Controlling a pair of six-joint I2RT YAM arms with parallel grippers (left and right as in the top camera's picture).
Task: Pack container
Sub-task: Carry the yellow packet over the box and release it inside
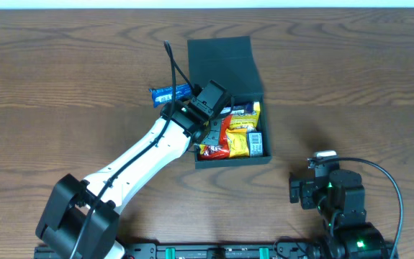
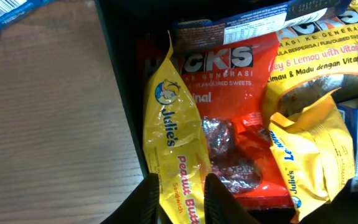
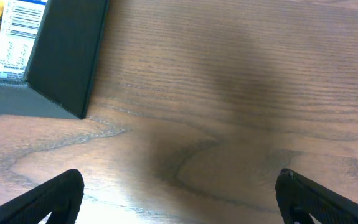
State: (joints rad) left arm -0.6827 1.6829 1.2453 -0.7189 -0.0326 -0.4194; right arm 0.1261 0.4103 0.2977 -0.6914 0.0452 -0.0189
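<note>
My left claw (image 2: 182, 200) is still closing on the end of a yellow packet (image 2: 169, 124), one finger on each side of it. The yellow packet is inside the box (image 1: 222, 56), close along the wall at its 9 o'clock side, and it overlaps a red packet (image 2: 238, 81). The box sits near the middle of the table (image 1: 63, 65), with its lid flap thrown back toward 12 o'clock. A blue packet (image 1: 169, 93) lies on the wood just off the box's 9 o'clock side. My right claw (image 3: 179, 180) gapes wide above the table at the box's 4 o'clock, gripping nothing.
</note>
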